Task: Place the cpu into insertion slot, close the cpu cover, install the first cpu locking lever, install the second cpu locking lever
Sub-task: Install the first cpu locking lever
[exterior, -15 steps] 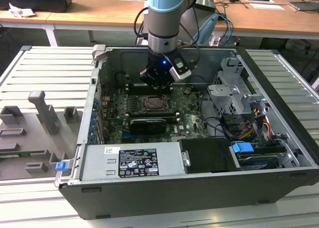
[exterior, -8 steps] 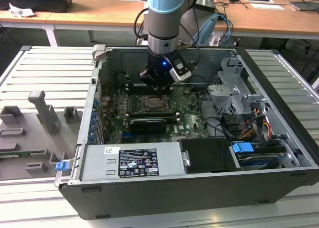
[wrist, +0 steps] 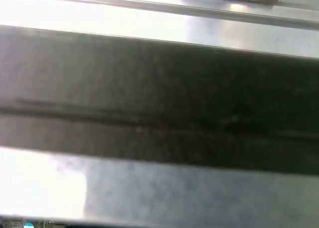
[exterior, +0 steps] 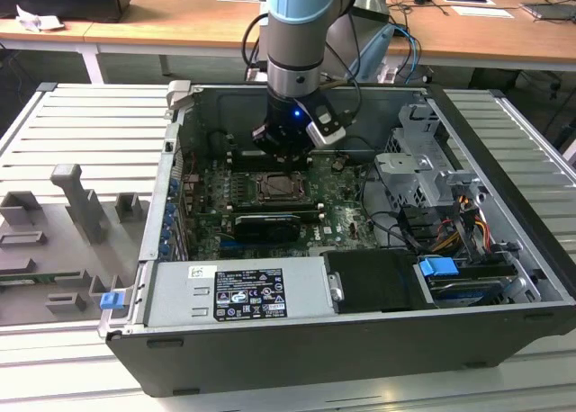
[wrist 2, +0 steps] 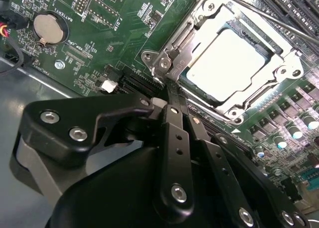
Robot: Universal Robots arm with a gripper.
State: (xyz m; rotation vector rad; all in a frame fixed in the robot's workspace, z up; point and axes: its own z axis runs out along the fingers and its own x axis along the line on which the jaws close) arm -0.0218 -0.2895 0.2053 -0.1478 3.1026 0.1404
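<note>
The arm reaches down into the open computer case [exterior: 504, 250], and its gripper [exterior: 283, 142] hangs just above the green board [exterior: 342, 210], close behind the socket [exterior: 274, 189] near the middle of the exterior view.

In the second wrist view the gripper [wrist 2: 164, 106] fills the lower half of the frame, its black fingers [wrist 2: 174, 138] drawn together into a narrow point with nothing between them. That point sits right at the near corner of the socket [wrist 2: 164, 63], by the silver hinge piece there; whether it touches the metal I cannot tell.

The chip [wrist 2: 227, 58] lies flat inside the socket in the upper right of that frame, its pale top bright under the light. The silver cover frame [wrist 2: 281, 68] lies down around it, the chip showing through the cut-out. A thin metal lever [wrist 2: 279, 24] runs slantwise along the far side of the socket. A round coin battery [wrist 2: 48, 29] sits on the board in the upper left.

The first wrist view shows a blurred dark band [wrist: 159, 98] between pale metal strips.
</note>
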